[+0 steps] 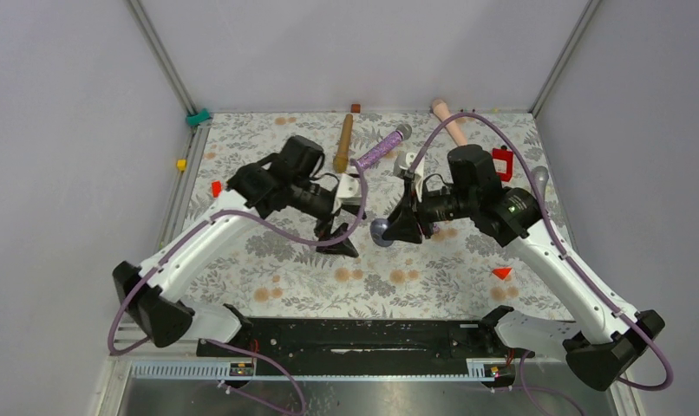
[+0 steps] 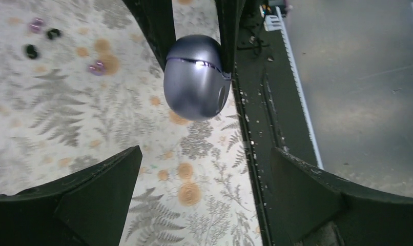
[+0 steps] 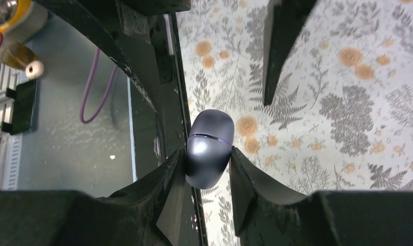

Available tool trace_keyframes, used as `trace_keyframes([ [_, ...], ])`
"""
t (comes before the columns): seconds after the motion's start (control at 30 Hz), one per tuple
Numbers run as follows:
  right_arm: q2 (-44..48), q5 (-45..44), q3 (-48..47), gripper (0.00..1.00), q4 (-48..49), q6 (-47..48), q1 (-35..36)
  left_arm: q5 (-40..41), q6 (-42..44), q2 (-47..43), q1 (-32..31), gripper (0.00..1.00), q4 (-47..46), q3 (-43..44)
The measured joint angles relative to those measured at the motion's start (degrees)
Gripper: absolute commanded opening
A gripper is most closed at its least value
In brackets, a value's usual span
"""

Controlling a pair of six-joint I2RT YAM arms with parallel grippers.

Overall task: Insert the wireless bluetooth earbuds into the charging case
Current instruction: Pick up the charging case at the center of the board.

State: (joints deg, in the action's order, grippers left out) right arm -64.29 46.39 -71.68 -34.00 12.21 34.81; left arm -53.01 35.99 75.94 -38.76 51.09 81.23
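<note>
Right tool (image 3: 208, 154) is clamped on the charging case (image 3: 209, 148), one finger on each flank and the tips below the lid seam. The seam reads as a thin closed line, so the lid looks shut. In the top view the case sits mid-worktop (image 1: 329, 286), between the two tools. It's lifted well clear of the surface.

Left tool (image 2: 204, 154) has its fingers wide apart and empty, facing the case from just beside it.

The buds are loose on the floral worktop in the left wrist view, well apart from the case: two lilac earbuds (image 2: 97, 67) and two black earbuds (image 2: 31, 51). They're blurred, so their orientation is unreadable.

Handling, my read:
- **Case:** a rigid, glossy, rounded shell, light and slippery, likely to squirt out of a pinch. The low flank hold leaves the lid free. The lid has to open before anything goes in.
- **Buds:** tiny, light, smooth and hard. They will roll or flick away if nudged. Pinch across the fattest part with the fingertips only, coming straight down, gentle squeeze.
</note>
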Motion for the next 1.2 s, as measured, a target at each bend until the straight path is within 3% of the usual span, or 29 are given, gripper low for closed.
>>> trace_keyframes([
  [0.23,0.15,-0.22,3.3,0.33,-3.02,5.64,0.0,-2.03,1.09,10.56,-3.96,0.94,5.79,0.44],
  [0.37,0.98,-0.15,5.92,0.33,-2.32,7.26,0.0,-3.67,1.03,13.07,-4.02,0.83,7.72,2.05],
  [0.53,5.07,0.2,11.74,0.31,1.6,6.82,0.0,-7.15,-1.77,12.9,-3.96,0.82,5.33,3.08],
  [0.77,5.73,2.47,12.33,0.31,5.09,5.49,0.0,-8.52,-4.39,11.72,-4.11,0.8,0.94,0.17],
  [1.03,2.43,4.22,12.33,0.31,6.08,4.31,0.0,-8.72,-5.05,11.47,-4.7,0.69,-0.28,-0.39],
  [1.2,2.4,4.24,12.33,0.31,6.1,4.28,0.0,-8.96,-5.18,11.41,-5.18,0.56,-0.74,-0.9],
])
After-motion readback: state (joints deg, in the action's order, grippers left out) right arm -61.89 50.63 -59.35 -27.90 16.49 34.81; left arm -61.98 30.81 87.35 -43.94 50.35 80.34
